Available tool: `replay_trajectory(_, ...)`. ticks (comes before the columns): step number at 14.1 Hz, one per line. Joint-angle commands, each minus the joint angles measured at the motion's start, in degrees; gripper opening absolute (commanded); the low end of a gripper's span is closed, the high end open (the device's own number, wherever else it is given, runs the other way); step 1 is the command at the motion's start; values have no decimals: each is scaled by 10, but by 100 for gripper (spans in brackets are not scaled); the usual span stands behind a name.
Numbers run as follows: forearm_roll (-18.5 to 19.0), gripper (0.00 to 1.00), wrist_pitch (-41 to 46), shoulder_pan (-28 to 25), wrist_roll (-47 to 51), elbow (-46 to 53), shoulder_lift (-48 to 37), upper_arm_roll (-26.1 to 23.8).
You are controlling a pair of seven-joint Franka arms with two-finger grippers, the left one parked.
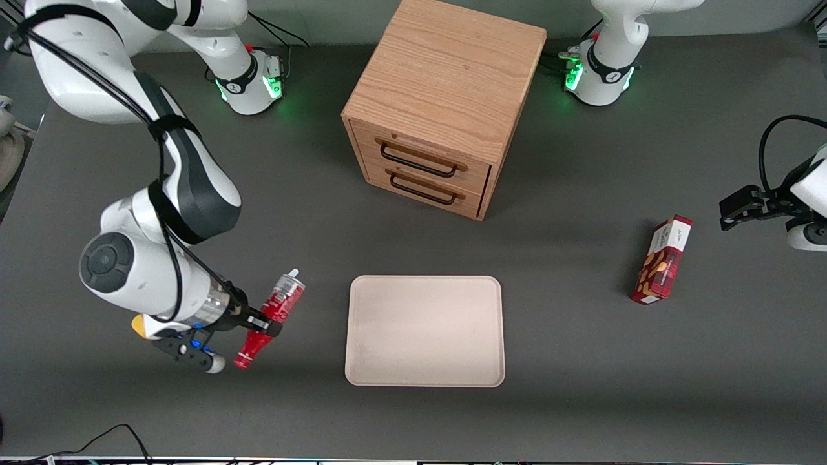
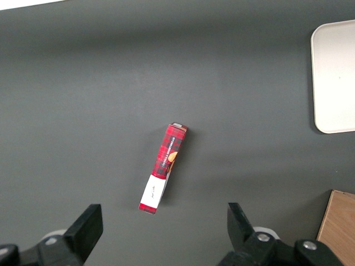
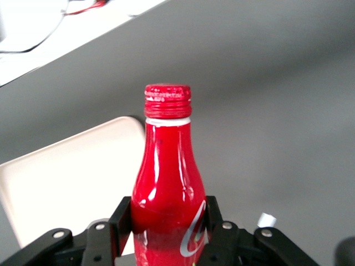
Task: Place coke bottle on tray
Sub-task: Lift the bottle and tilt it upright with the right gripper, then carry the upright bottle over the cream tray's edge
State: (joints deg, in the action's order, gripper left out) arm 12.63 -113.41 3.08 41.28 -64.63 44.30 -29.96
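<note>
Red coke bottle [image 1: 270,319] clamped mid-body between claw [image 1: 260,321] fingers, tilted, beside cream tray [image 1: 424,381], toward working arm's end

White script lettering on the red body of the coke bottle [image 3: 166,188], only its first curling stroke showing between the fingers of the hand [image 3: 166,235] clamped on it; no word legible. Small print on the red snack box [image 2: 163,168], too small to read.
</note>
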Motion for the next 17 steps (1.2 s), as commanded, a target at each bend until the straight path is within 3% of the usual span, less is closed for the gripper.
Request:
replay_trajectory(1,-9,7,-33,-14,-76,59,62,-29)
replay_trajectory(3,-9,0,-52,-34,-109,63,89,-29)
replay_trajectory(7,-8,0,-73,-72,-104,62,133,-20)
replay_trajectory(10,-8,0,-81,-116,-130,63,152,36)
replay_trajectory(17,-8,0,-91,-130,-157,64,190,59)
